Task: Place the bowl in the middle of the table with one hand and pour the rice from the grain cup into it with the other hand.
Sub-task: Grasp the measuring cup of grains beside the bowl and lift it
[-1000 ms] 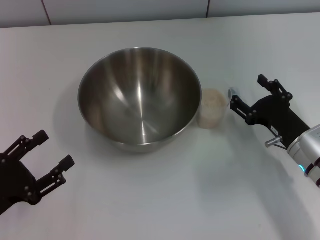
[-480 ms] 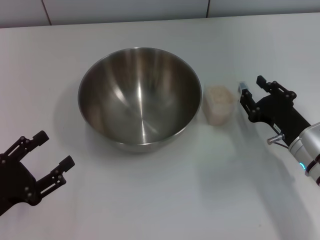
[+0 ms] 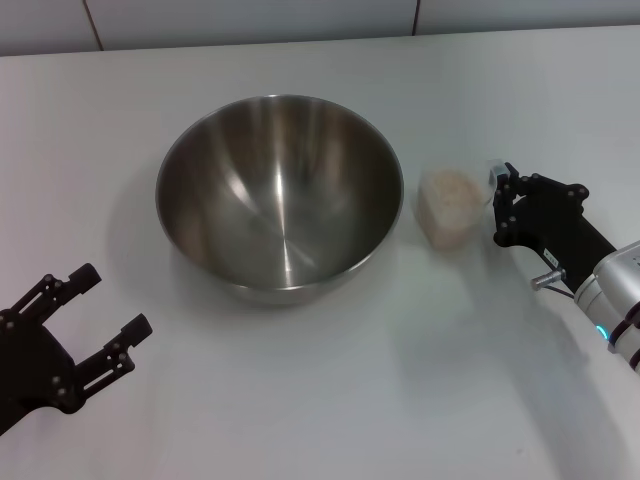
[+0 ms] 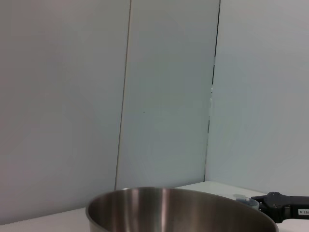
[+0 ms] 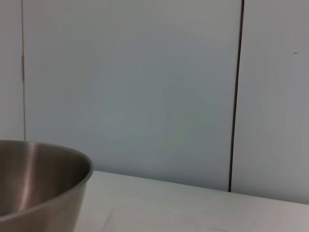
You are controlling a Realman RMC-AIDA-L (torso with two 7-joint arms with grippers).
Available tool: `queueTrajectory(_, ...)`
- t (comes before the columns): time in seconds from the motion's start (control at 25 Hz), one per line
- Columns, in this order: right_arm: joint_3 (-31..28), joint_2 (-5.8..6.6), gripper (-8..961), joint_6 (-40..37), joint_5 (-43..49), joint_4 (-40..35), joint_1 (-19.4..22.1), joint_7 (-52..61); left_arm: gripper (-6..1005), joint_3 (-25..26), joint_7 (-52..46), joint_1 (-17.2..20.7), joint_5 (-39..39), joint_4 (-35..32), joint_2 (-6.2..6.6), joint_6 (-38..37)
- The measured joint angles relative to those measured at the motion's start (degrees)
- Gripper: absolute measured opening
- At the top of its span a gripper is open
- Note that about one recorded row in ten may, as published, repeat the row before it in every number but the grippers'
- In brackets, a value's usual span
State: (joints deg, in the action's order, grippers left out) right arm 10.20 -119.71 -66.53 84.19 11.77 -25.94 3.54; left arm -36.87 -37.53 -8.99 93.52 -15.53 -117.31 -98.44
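Note:
The steel bowl (image 3: pixel 280 195) stands empty in the middle of the white table (image 3: pixel 330 400). It also shows in the left wrist view (image 4: pixel 178 210) and the right wrist view (image 5: pixel 38 186). The clear grain cup (image 3: pixel 450 208), full of pale rice (image 3: pixel 450 187), is just right of the bowl, tilted. My right gripper (image 3: pixel 497 200) is shut on the cup's right side. This gripper also shows in the left wrist view (image 4: pixel 282 211). My left gripper (image 3: pixel 112 297) is open and empty at the table's front left, away from the bowl.
The table's back edge meets a pale panelled wall (image 3: pixel 250 20). Bare tabletop lies in front of the bowl and to its left.
My right gripper has closed on the grain cup and drawn it to the right, away from the bowl, tilting it. The bowl and my left arm have not moved.

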Motion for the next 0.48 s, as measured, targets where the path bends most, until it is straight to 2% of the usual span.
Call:
queueTrajectory(0.36, -0.38, 0.0, 44, -0.41, 0.02, 0.0, 0.15, 0.44, 817, -0.16, 0.0, -0.03, 0.0, -0.1, -0.03, 0.0)
queueTrajectory(0.48, -0.54, 0.0, 32, -1.47, -0.01, -0.02, 0.36, 0.57, 817, -0.16, 0.0, -0.03, 0.0, -0.1, -0.03, 0.0)
